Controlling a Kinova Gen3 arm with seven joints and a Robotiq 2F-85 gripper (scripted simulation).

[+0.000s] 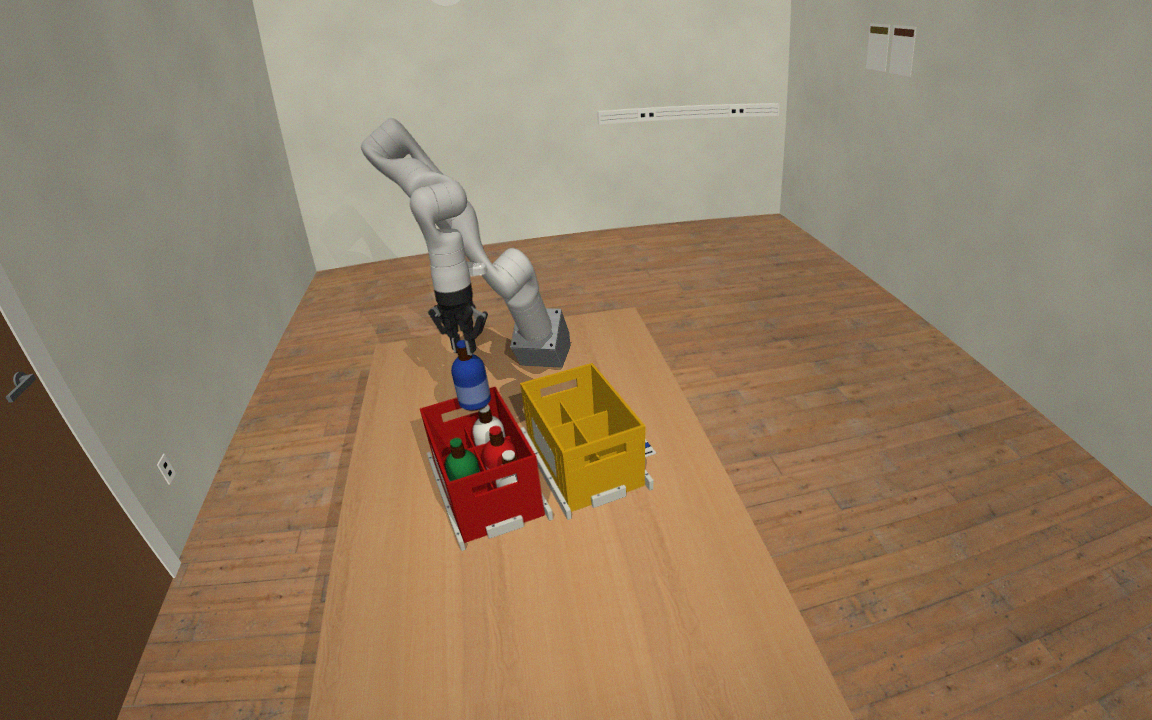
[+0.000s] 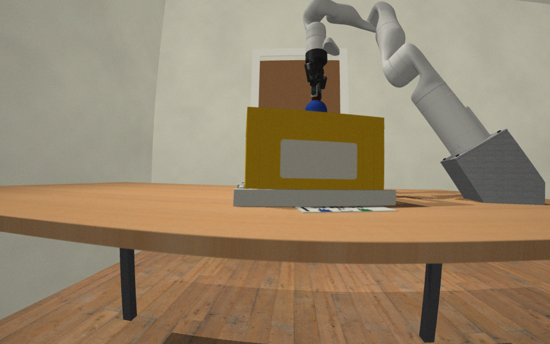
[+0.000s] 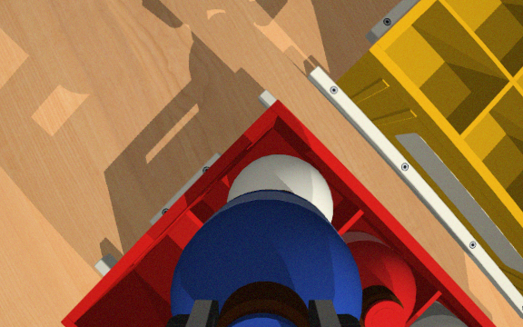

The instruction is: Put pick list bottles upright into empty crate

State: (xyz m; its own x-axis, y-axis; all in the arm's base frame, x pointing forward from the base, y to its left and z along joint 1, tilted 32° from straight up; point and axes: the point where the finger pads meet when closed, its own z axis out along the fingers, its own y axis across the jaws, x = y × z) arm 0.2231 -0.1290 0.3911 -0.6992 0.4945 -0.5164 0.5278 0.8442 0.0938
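Note:
My gripper is shut on the neck of the blue bottle. The bottle hangs upright, above the back part of the red crate. In that crate stand a white bottle, a red bottle, a green bottle and a second white bottle. The yellow crate shows empty compartments. The pick list lies beside it, with blue and green marks; its counts are unreadable.
Both crates stand level between low pale rails on the wooden table. One rail runs between the crates. The yellow crate's walls and inner dividers stand beside the red crate. The arm base is behind the crates.

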